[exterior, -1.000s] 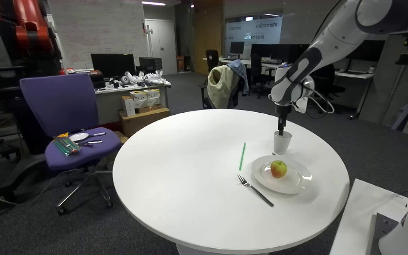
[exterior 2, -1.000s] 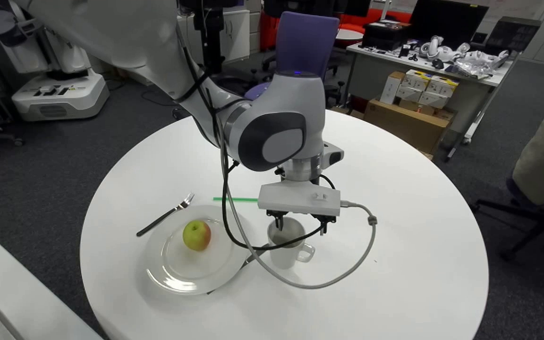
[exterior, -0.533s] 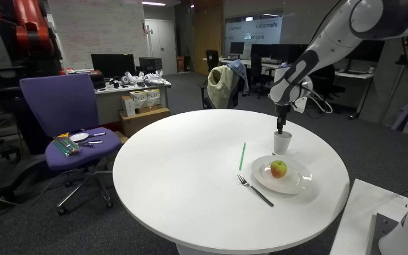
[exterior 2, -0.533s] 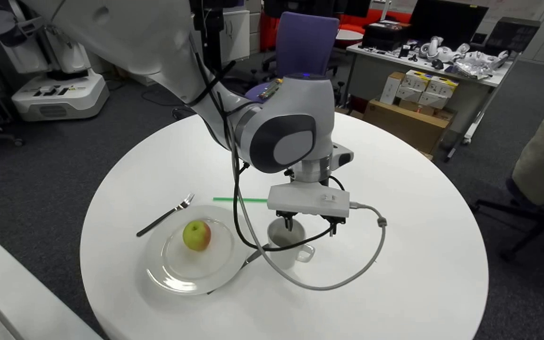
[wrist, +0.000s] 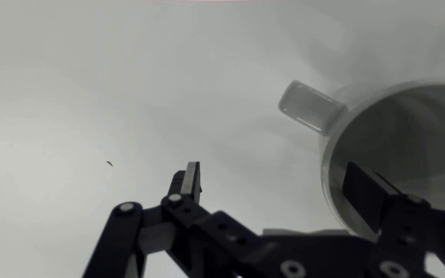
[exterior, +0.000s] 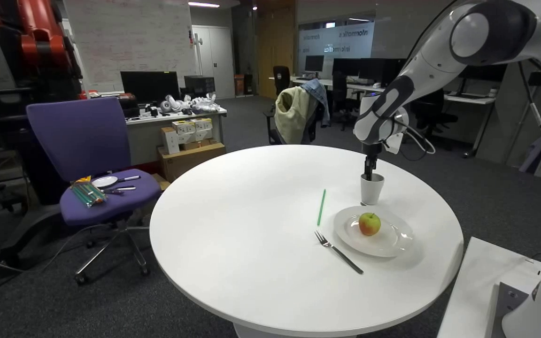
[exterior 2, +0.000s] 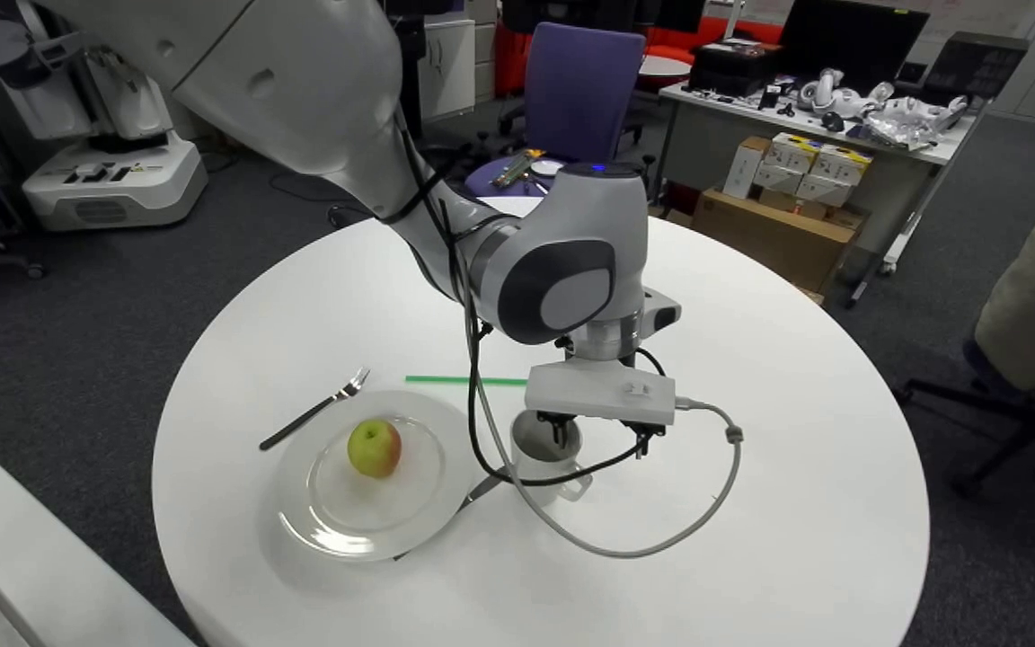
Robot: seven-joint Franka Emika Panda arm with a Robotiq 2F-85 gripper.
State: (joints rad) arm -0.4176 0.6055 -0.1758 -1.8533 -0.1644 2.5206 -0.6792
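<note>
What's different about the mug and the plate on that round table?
The mug is deep and narrow; the plate is shallow and much wider. The mug has a handle, the plate none. The open end effector hangs partly over the mug, while an apple rests on the plate. Both are white and on the round table.

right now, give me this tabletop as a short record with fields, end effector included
end effector: open, one finger inside the white ceramic-looking round mug, the other outside it
holding: nothing
mug: upright, handle sticking out
fruit: round red-and-green apple on the glossy white round plate
cutlery: metal fork with a dark handle, beside the plate; dark-handled utensil, partly hidden, type unclear
stick: thin straight green stick, apart from the plate
surface: round white table
</note>
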